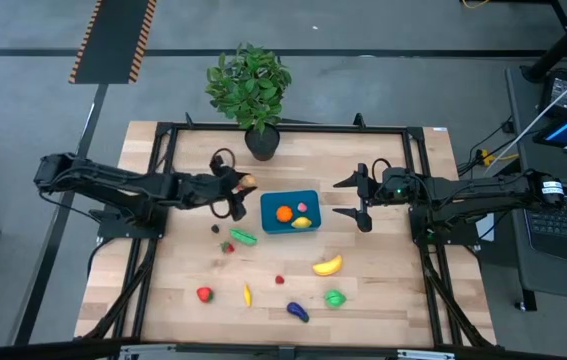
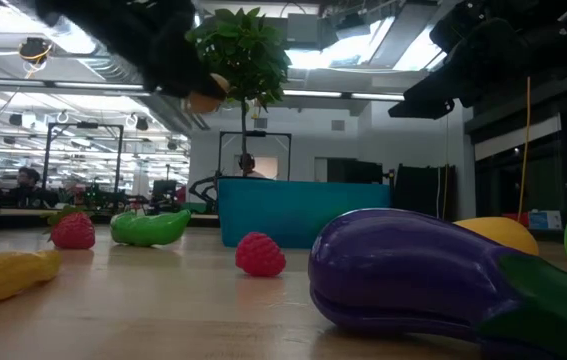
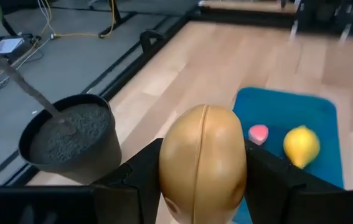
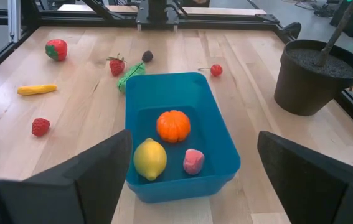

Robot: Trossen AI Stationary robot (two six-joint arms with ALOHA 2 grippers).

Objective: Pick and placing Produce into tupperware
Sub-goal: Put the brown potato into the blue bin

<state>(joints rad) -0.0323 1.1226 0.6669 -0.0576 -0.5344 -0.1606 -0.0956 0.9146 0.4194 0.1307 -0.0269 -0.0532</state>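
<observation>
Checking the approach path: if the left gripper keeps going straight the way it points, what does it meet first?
Likely the blue container. The left gripper, shut on a tan potato, points toward it, with the plant pot off to one side. It may pass above the rim; height is unclear.

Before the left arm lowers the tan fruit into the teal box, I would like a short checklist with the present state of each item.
1. Grip: left pincer shut on the tan, egg-shaped toy fruit, ok.
2. Position: the fruit is beside the shallow teal plastic container, near its left edge, not over it, not ok.
3. Room inside: the orange toy pumpkin, yellow toy lemon and pink piece leave bare floor, ok.
4. Dark plant pot close to the left pincer: clearance cannot tell.
5. Right pincer open, right of the container, apart from it, ok.
</observation>
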